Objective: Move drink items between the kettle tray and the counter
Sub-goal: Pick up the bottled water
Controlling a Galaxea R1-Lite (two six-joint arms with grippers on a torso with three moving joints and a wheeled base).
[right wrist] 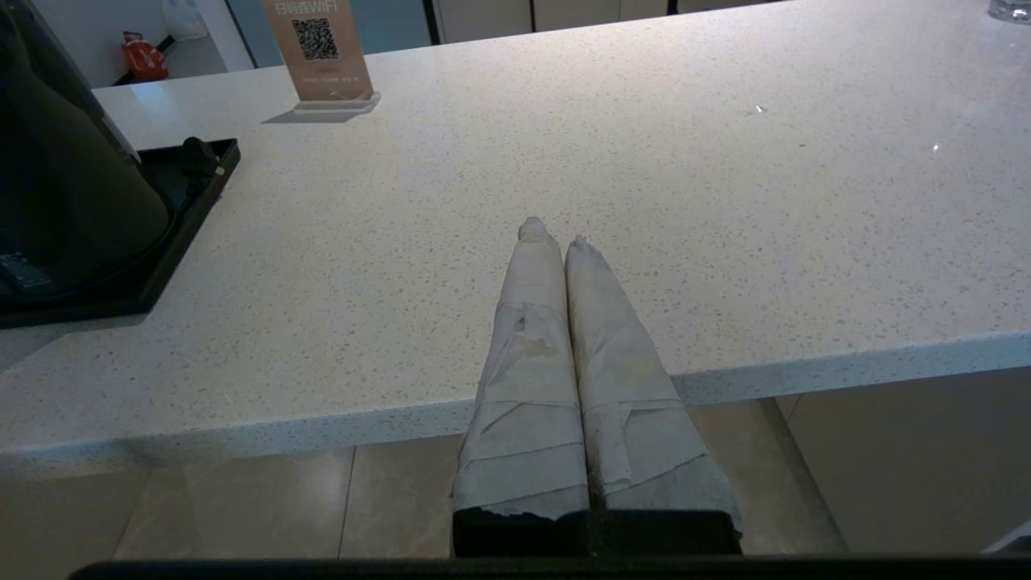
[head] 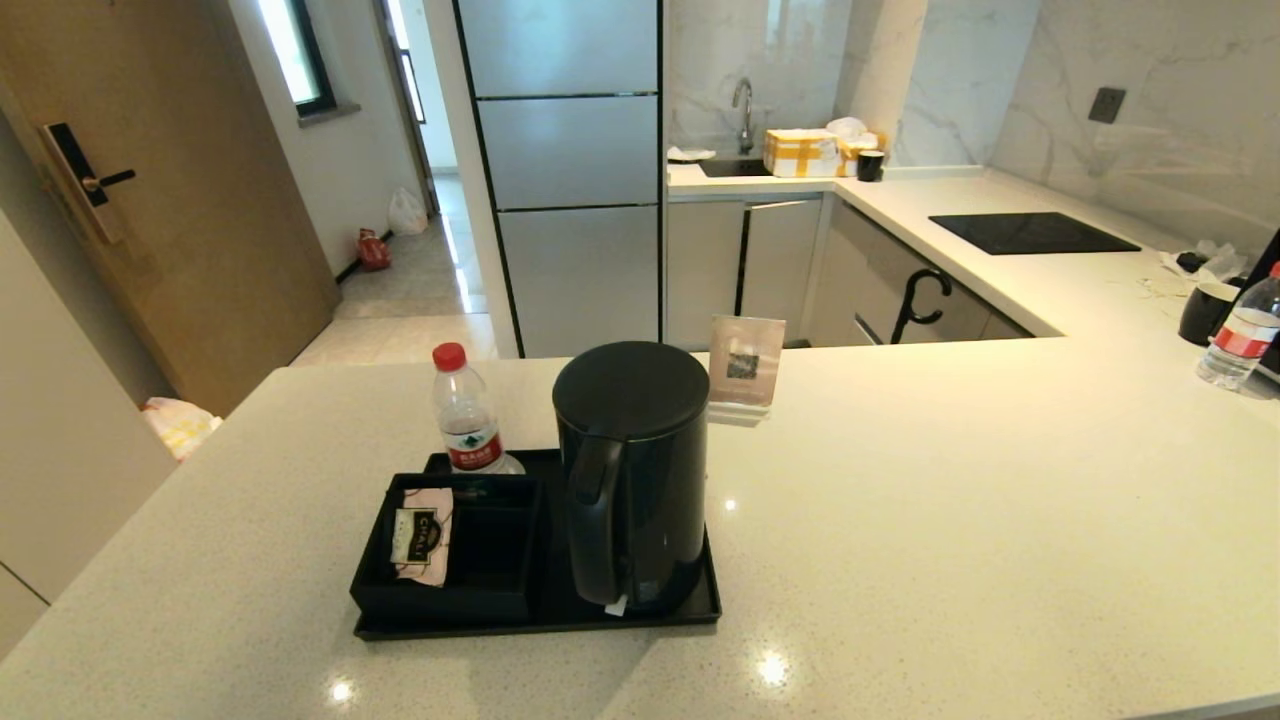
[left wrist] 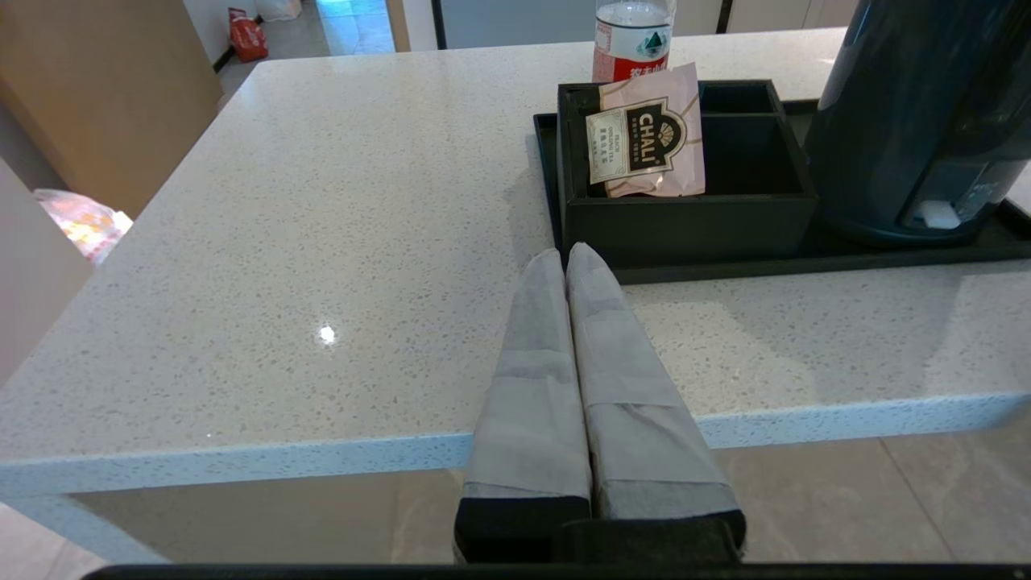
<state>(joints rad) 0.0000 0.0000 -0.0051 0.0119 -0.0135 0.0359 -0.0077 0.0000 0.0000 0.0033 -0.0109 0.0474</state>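
Left gripper (left wrist: 568,256) closed | sachet (left wrist: 646,137) "CHALI" | sign (right wrist: 320,50) "WIFI"

Both grippers have tapered fingers (left wrist: 532,379) wrapped in grey tape on black bases.

Bright, even daylight; small ceiling-light glints on the glossy counter (head: 900,520), soft shadows, sharp focus.

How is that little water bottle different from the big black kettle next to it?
The water bottle is slim, see-through plastic with a red cap and red-white label; the kettle is wide, opaque and all black. The kettle is broader, stands nearer the camera and has a side handle; the bottle has none. Both stand upright on the black tray.
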